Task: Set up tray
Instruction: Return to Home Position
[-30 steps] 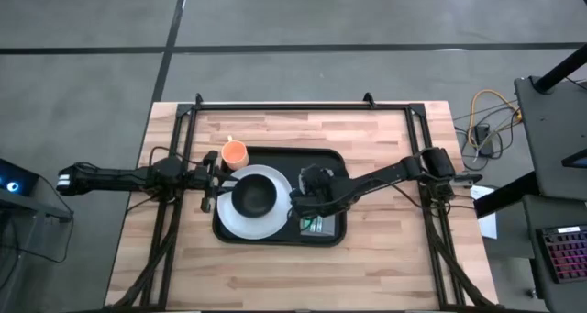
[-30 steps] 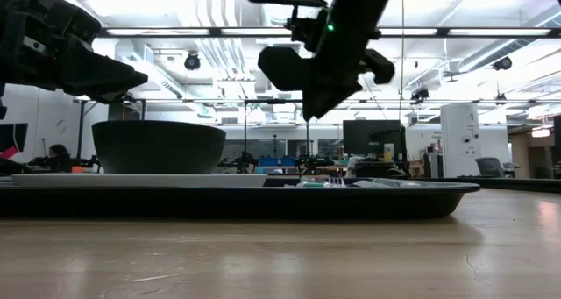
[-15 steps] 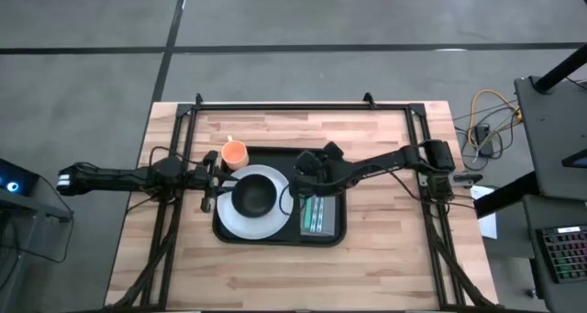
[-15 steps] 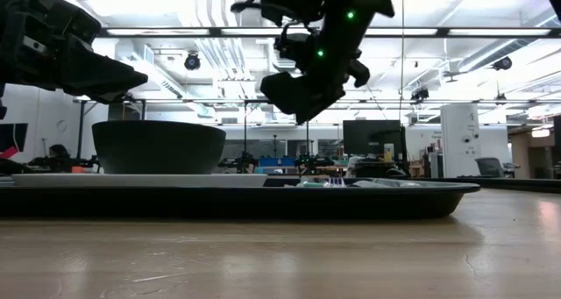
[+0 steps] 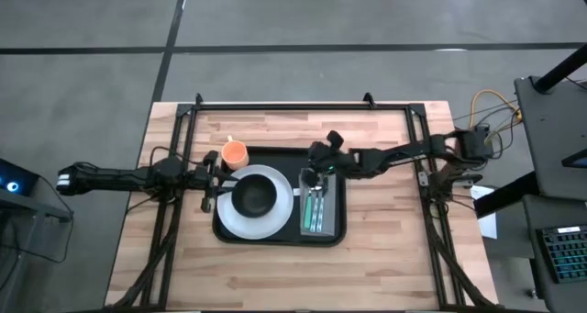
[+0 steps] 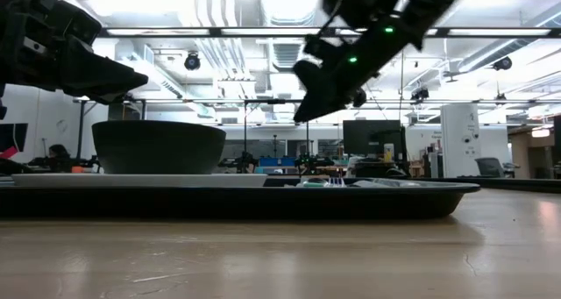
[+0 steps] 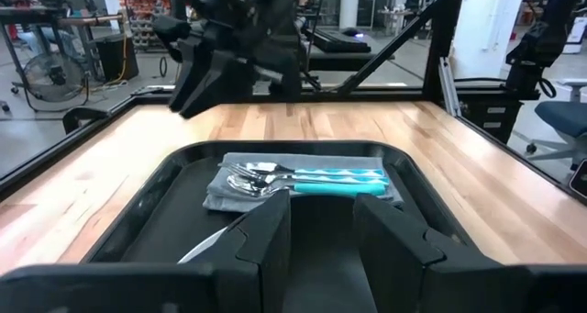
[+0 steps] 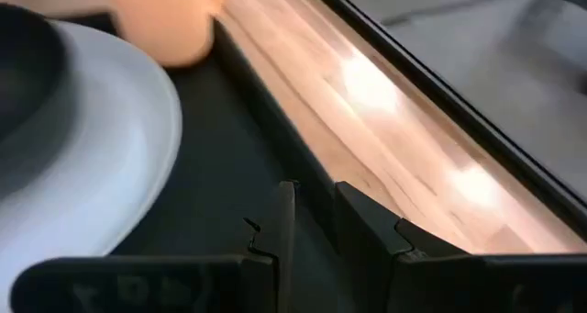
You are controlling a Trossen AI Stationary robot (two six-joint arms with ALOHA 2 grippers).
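The black tray (image 5: 275, 237) lies flat at the table's middle. On its left half a white plate (image 5: 277, 212) carries a black bowl (image 5: 255, 196). An orange cup (image 5: 235, 152) stands at the tray's far left corner. A grey napkin (image 5: 316, 223) lies on the tray's right half, with teal-handled cutlery (image 7: 312, 177) lying on it. My left gripper (image 5: 220, 177) hovers open beside the plate's left rim, above the tray. My right gripper (image 5: 318, 157) hangs over the tray's far rim, high above it (image 6: 302, 106). Its fingers (image 8: 284, 221) stand a narrow gap apart.
A black metal frame (image 5: 275, 106) runs along the table's far edge and down both sides. Cables (image 5: 486, 120) hang off the right side. Bare wood (image 5: 275, 272) shows on the tray's near side and to its right (image 5: 385, 217).
My right gripper has moved level from over the tray's right half. It has drawn back toward the table's far and right edges. The napkin with the cutlery, earlier under the gripper, now lies uncovered on the tray.
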